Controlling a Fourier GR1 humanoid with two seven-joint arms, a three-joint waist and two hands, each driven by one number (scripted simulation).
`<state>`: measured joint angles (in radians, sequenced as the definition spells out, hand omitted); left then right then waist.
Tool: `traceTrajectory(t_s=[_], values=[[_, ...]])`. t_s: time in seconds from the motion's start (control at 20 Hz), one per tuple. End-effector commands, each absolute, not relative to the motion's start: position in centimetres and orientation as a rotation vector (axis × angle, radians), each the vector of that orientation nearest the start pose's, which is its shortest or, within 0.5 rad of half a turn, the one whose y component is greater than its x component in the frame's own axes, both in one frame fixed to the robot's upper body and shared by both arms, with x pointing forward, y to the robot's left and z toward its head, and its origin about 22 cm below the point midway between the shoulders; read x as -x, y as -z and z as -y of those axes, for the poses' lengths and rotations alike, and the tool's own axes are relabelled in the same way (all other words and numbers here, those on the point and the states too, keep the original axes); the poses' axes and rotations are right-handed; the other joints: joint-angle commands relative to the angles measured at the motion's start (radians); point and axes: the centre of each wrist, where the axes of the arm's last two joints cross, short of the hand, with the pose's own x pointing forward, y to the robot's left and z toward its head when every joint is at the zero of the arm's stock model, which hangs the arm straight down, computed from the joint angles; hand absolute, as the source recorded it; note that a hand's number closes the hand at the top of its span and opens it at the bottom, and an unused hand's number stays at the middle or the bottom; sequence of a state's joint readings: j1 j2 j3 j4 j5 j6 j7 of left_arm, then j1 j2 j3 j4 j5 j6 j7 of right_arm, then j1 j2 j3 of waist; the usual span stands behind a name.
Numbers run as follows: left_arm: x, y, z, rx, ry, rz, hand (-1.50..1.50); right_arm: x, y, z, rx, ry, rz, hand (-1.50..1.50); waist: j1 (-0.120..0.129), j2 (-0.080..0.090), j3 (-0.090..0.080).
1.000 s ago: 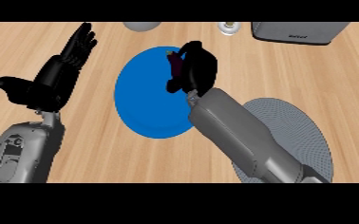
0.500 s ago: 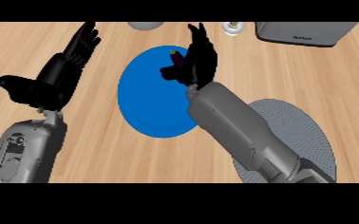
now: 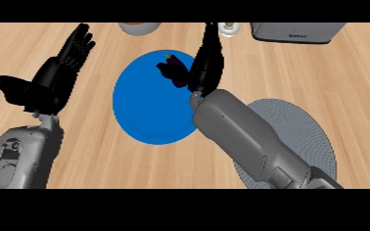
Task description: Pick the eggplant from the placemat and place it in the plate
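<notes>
Our right hand [image 3: 205,67] stands over the far right part of the blue plate [image 3: 145,115], seen edge-on, its fingers stretched straight and close together, pointing toward the far side of the counter [image 3: 101,169]. It holds nothing. The fingers are not curled round anything, and the palm side faces left toward the eggplant [image 3: 172,71].

The eggplant lies on the plate, in its upper right part, just left of our right hand. It shows as a dark purple shape with a small greenish tip at its far end. Its right edge runs into the dark outline of the hand, so we cannot tell whether the two touch or only overlap from this angle.

The right forearm [image 3: 245,137] comes in from the lower right, crossing the near right rim of the plate and part of the round grey placemat [image 3: 307,127], which lies on the counter just right of the plate.

Our left hand [image 3: 52,80] rests open at the left, well apart from the plate, fingers up and straight.

Along the far edge we see a grey round vessel [image 3: 139,27], a small white object [image 3: 228,29] and a grey box [image 3: 298,32], all cut off by the top of the view.
</notes>
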<state>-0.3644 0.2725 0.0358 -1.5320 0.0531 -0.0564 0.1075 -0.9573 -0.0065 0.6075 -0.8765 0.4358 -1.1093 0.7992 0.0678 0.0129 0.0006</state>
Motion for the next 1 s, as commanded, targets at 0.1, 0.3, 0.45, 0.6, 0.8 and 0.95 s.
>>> traceTrajectory(t_s=[0.1, 0.3, 0.45, 0.6, 0.8, 0.95], values=[[-30.2, -10.7, -28.1, -0.131, 0.250, 1.746, 0.00, -32.9, -5.6, 1.6, 0.645, 0.217, 1.585, -1.50, -0.058, -0.019, 0.000], [-28.6, -9.4, -28.3, -0.171, 0.223, 1.743, 0.00, -30.9, -5.5, 3.3, 0.613, 0.217, 1.624, -1.50, -0.076, -0.021, -0.001], [-29.4, -9.8, -28.8, -0.166, 0.230, 1.732, 0.00, -29.2, -6.0, 7.2, 0.622, 0.172, 1.646, -1.50, -0.088, -0.022, -0.001], [-29.9, -11.2, -29.0, -0.156, 0.221, 1.735, 0.00, -25.5, -4.0, 9.3, 0.621, 0.166, 1.640, -1.50, -0.085, -0.019, 0.000], [-29.4, -9.9, -27.9, -0.163, 0.233, 1.738, 0.00, -22.7, -3.6, 11.0, 0.644, 0.131, 1.634, -1.50, -0.082, -0.017, -0.001], [-30.4, -10.5, -29.3, -0.155, 0.235, 1.740, 0.00, -22.4, -6.0, 12.8, 0.644, 0.139, 1.644, -1.50, -0.079, -0.015, -0.001]])
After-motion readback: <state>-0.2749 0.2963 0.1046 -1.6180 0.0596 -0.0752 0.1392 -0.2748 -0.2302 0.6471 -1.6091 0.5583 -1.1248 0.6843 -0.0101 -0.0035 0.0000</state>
